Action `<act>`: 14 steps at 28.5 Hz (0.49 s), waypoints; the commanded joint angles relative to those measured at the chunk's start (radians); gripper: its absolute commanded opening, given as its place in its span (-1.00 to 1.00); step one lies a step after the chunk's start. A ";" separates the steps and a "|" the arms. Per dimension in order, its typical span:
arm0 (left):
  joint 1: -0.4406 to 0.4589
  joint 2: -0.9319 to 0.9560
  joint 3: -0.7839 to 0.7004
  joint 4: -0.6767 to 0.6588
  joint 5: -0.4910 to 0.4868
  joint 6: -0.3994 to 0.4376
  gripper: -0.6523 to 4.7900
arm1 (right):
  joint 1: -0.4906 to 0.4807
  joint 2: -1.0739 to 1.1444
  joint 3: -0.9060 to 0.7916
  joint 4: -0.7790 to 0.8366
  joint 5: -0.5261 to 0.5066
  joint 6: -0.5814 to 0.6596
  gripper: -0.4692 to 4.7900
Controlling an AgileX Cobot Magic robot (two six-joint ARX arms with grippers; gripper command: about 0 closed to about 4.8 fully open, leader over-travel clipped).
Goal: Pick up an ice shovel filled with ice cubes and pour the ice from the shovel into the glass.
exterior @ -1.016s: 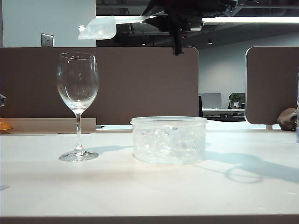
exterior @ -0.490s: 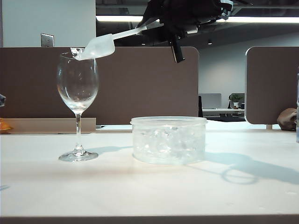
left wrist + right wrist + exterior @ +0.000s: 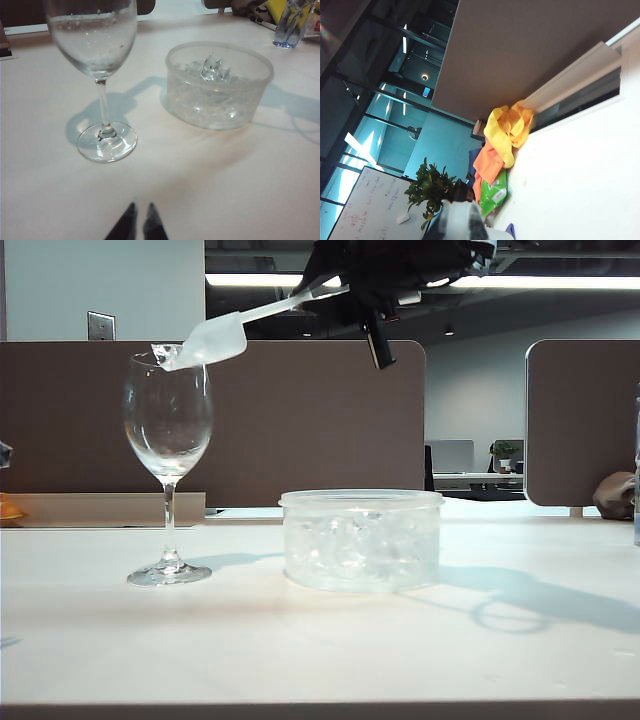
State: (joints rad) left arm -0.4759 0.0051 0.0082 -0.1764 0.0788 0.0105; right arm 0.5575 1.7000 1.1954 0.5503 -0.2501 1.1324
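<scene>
Right gripper [image 3: 345, 285] high over the desk [image 3: 320, 640], fingers clamped on the ice shovel [image 3: 215, 340]; handle sloping down-left, scoop lip at the glass [image 3: 168, 420] rim. Further tipping needed. Left gripper [image 3: 139, 222] low nearby, fingers together, idle.

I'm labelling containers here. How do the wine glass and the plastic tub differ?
The glass is tall, on a thin stem and round foot; the tub is squat and sits flat on the table. The glass is clear, the tub cloudy. The glass bowl looks empty, while the tub holds ice cubes. Both are round, open-topped and upright.
</scene>
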 commanded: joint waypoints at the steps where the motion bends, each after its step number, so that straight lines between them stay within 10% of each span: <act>1: 0.002 0.001 0.001 -0.002 0.004 0.004 -0.65 | 0.000 -0.006 0.044 -0.002 0.003 -0.029 -0.84; 14: 0.002 0.001 0.001 -0.002 0.004 0.005 -0.65 | 0.000 -0.006 0.066 -0.043 -0.018 -0.034 -0.84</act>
State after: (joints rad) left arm -0.4759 0.0051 0.0082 -0.1764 0.0788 0.0105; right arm 0.5571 1.7000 1.2552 0.4877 -0.2630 1.1046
